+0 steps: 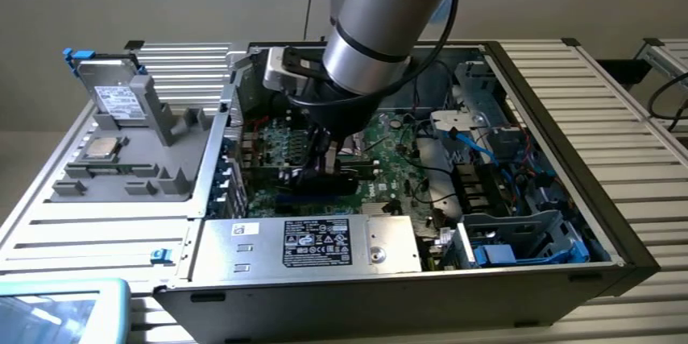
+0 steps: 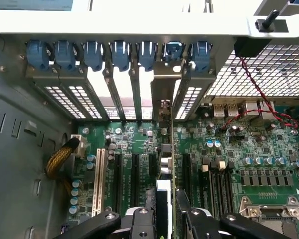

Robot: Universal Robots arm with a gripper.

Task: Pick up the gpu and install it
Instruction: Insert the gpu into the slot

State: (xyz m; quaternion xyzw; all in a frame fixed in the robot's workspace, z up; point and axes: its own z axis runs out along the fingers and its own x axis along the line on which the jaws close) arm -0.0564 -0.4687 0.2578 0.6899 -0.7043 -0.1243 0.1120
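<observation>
The arm is reaching deep into the open computer case (image 1: 376, 308), and the gripper (image 2: 165, 221) is clamping the gpu (image 2: 168, 149), one finger on each face. The card is standing upright, edge-on, over the motherboard (image 2: 229, 149) among the black expansion slots (image 2: 134, 179). In the exterior view it is sitting a little toward nine o'clock from the case's centre. Its silver bracket is lining up with the rear opening beneath the blue clips (image 2: 119, 52). Seating it well is calling for a straight, even push, with the card vertical, the connector square over its slot, the bracket sliding freely and no twisting. Whether the connector is touching the slot is hard to tell.
</observation>
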